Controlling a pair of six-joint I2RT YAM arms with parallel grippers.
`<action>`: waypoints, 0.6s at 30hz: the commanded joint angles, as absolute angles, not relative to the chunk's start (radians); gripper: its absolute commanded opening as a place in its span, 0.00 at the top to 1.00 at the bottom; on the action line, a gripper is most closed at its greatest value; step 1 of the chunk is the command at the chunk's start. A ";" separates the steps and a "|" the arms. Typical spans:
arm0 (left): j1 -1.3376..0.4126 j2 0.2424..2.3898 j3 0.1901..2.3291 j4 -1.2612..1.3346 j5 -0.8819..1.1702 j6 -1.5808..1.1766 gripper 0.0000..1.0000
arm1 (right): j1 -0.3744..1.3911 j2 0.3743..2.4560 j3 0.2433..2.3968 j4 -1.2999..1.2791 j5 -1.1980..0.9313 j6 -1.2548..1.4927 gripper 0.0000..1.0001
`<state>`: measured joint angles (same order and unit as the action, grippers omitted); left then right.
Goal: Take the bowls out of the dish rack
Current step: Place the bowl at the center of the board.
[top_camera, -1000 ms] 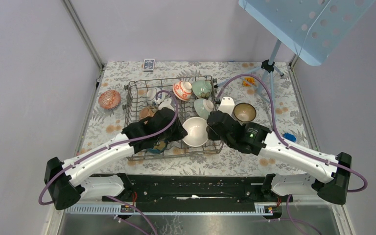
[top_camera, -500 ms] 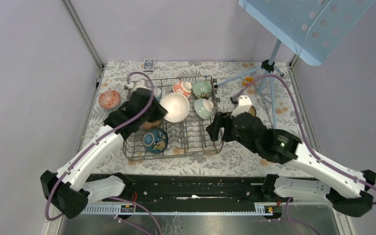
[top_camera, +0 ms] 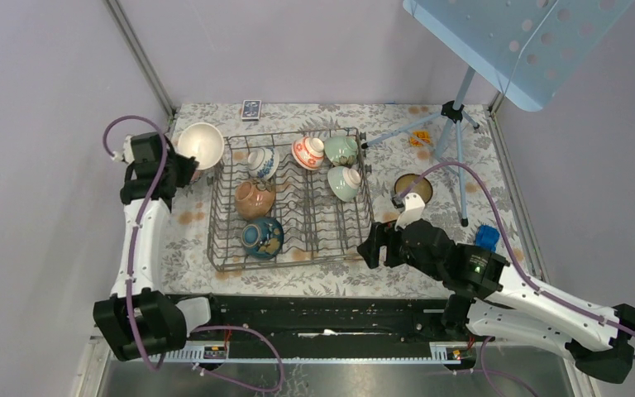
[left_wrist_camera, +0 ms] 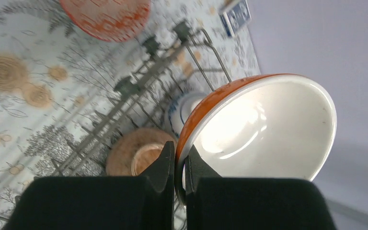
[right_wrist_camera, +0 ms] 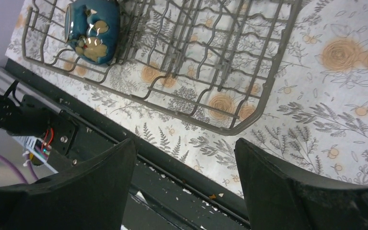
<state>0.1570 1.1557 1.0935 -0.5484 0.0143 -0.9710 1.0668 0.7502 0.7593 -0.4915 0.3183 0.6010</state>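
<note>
The grey wire dish rack [top_camera: 296, 263] stands mid-table and holds several bowls, among them a dark blue one [top_camera: 262, 236], a brown one [top_camera: 255, 198] and a pale green one [top_camera: 345, 183]. My left gripper [top_camera: 183, 163] is at the rack's far left corner, outside it. It is shut on the rim of a white bowl with an orange outside [top_camera: 200, 145]. In the left wrist view the jaws [left_wrist_camera: 180, 155] pinch that rim, the bowl [left_wrist_camera: 263, 129] tilted above the table. My right gripper [top_camera: 370, 248] hangs open and empty by the rack's front right corner [right_wrist_camera: 268, 86].
A red patterned bowl [left_wrist_camera: 106, 17] sits on the table left of the rack, under my left gripper. A dark bowl [top_camera: 417, 187] stands right of the rack. A tripod [top_camera: 455, 116], a card box [top_camera: 250, 108] and a blue item [top_camera: 486, 237] are nearby.
My left arm lifted the white bowl from the rack's front and swung it out past the far left corner. My right gripper opened and drew back to the front right.
</note>
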 commanded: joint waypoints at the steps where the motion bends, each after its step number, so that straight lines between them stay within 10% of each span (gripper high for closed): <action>1: 0.270 1.170 1.118 -0.448 0.006 -1.044 1.00 | 1.066 0.709 0.729 -0.396 0.253 0.616 0.18; 18: 0.426 1.202 0.962 -0.517 -0.261 -1.138 1.00 | 1.066 0.665 0.678 -0.392 0.249 0.619 0.19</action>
<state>0.4229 1.2476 0.9962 -0.5106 -0.1364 -1.1049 1.0668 0.6651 0.6853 -0.4335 0.2512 0.6151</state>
